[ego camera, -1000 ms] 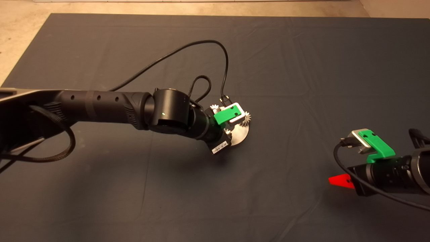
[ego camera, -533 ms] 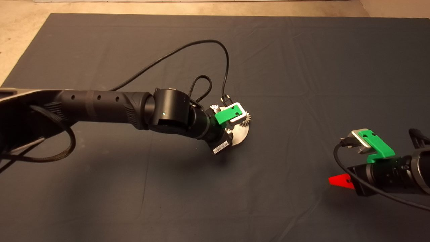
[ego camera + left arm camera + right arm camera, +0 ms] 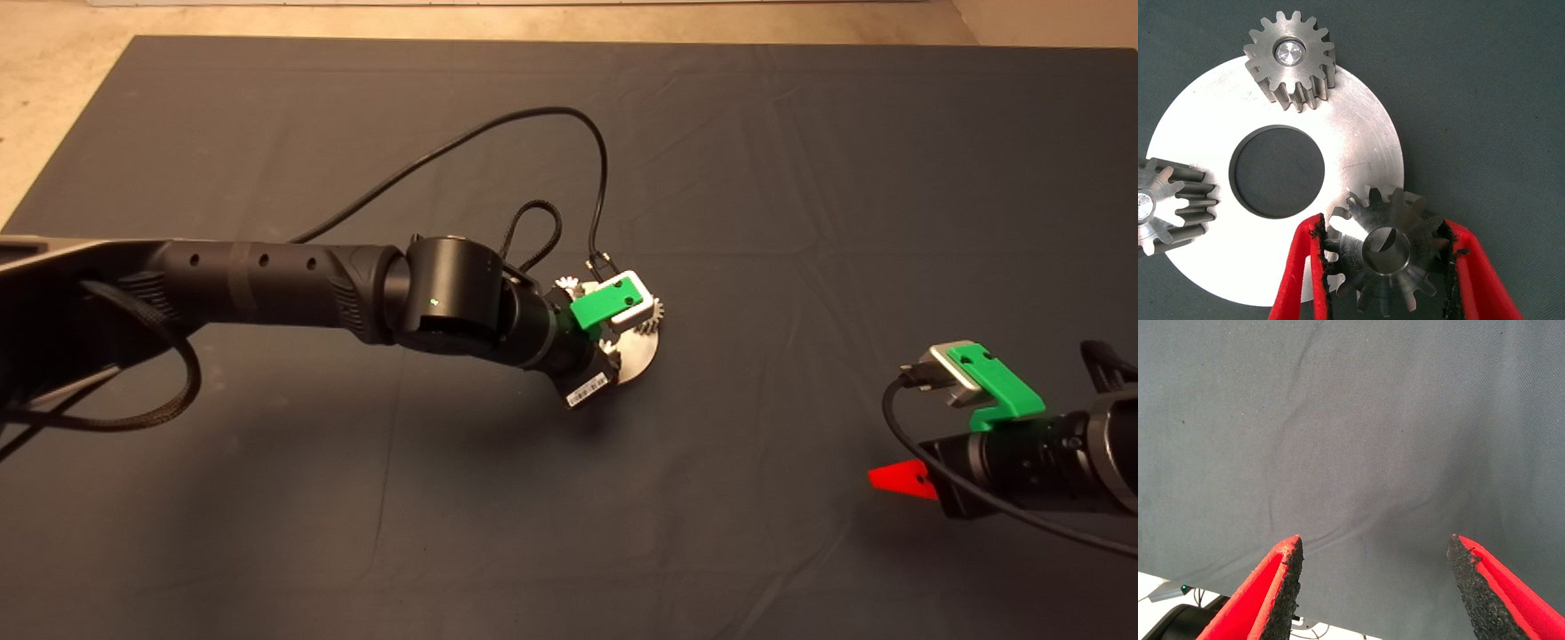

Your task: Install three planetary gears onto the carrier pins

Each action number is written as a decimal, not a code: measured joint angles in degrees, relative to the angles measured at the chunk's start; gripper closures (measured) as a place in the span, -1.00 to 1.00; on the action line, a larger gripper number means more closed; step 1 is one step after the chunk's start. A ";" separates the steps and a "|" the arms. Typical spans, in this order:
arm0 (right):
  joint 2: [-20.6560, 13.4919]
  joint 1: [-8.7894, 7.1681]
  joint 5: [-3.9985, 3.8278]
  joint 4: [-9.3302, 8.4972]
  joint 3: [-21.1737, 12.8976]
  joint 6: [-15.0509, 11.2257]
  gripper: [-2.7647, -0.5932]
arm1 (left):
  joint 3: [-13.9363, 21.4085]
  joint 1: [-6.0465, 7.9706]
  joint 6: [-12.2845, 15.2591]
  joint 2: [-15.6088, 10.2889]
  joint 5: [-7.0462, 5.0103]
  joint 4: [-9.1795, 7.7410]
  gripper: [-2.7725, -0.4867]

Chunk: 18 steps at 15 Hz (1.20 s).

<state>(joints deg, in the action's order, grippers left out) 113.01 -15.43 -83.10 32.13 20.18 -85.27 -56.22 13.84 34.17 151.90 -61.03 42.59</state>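
Note:
A flat silver disc (image 3: pixel 1358 143) with a large centre hole lies on the dark mat. Two planetary gears sit on carrier pins: one gear (image 3: pixel 1290 60) at the rim and another gear (image 3: pixel 1168 203) partly cut off by the picture's edge. My left gripper (image 3: pixel 1383 227) is shut on the third gear (image 3: pixel 1388 257), which is held tilted over the disc's rim. A pin's top (image 3: pixel 1386 241) shows through its centre hole. In the head view the left gripper (image 3: pixel 622 324) covers most of the disc (image 3: pixel 642 354). My right gripper (image 3: pixel 1375 543) waits open over bare mat at the right edge.
A black cable (image 3: pixel 498 133) loops from the left wrist across the mat behind the disc. The mat's far edge meets a pale floor (image 3: pixel 533 18). The right arm (image 3: pixel 1022 453) lies low at the mat's right side.
The left wrist has crept very slightly to the right over the disc. The right arm has not moved.

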 joint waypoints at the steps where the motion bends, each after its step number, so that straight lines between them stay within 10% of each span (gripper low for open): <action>1: 0.00 0.00 0.00 0.00 0.00 0.00 0.06 | 0.00 0.00 0.00 0.00 0.00 0.02 0.85; 18: -0.35 0.00 0.56 0.02 0.00 0.00 0.06 | -0.20 -0.80 -3.30 -0.17 0.61 0.15 0.86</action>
<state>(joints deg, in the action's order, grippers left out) 112.65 -15.43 -82.54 32.16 20.18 -85.27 -56.42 13.03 30.87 151.73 -60.42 42.74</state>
